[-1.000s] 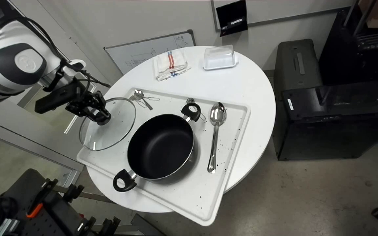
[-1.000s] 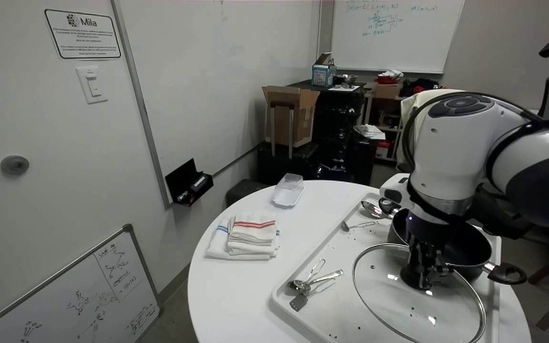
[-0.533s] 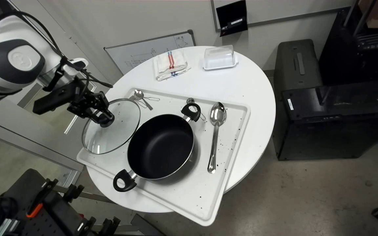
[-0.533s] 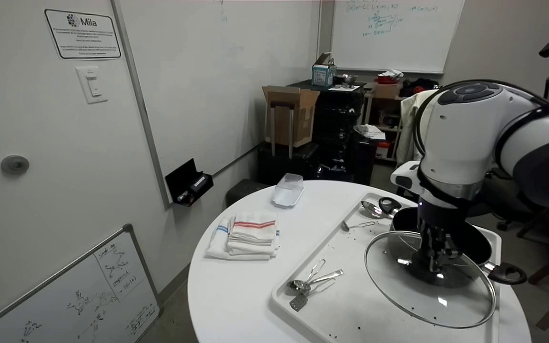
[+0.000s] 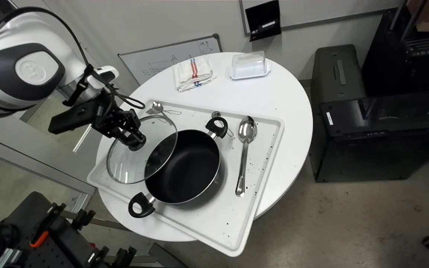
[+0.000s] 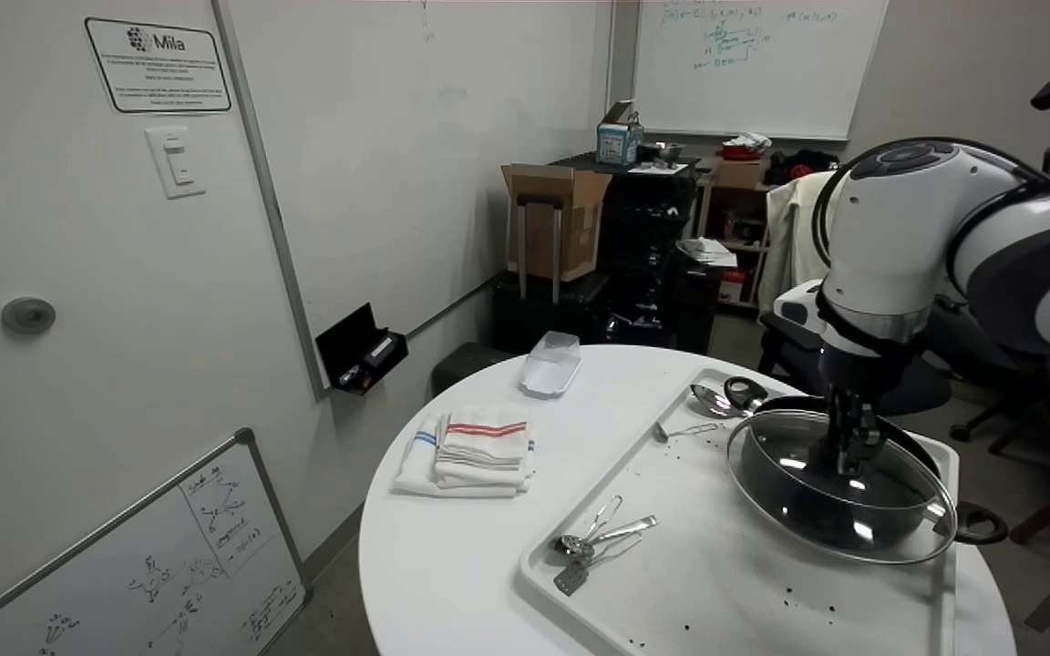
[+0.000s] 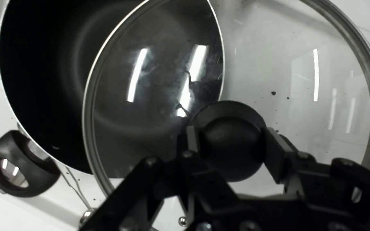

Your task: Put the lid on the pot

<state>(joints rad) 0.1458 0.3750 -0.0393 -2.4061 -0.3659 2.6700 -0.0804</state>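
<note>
The clear glass lid (image 5: pixel 125 163) hangs in the air from my gripper (image 5: pixel 135 140). My gripper is shut on the lid's black knob; in the wrist view the gripper (image 7: pixel 233 144) has one finger on each side of the knob (image 7: pixel 230 150). The black pot (image 5: pixel 196 167) stands open on the tray. In the wrist view the lid (image 7: pixel 300 112) overlaps one side of the pot (image 7: pixel 43 80), and much of the pot shows uncovered. In an exterior view the lid (image 6: pixel 862 533) looks tilted, in front of the pot, whose handle (image 6: pixel 985 526) sticks out beyond it.
The white tray (image 5: pixel 237 230) lies on a round white table (image 5: pixel 292 111). A large metal spoon (image 5: pixel 245 149) lies beside the pot. Small utensils (image 6: pixel 580 547) lie in a tray corner. Folded towels (image 5: pixel 194 72) and a clear-lidded dish (image 5: pixel 250 65) stand behind the tray.
My gripper has carried the lid toward the pot. The lid was beside the pot and now overlaps the pot's near side in view. The pot has not moved.
</note>
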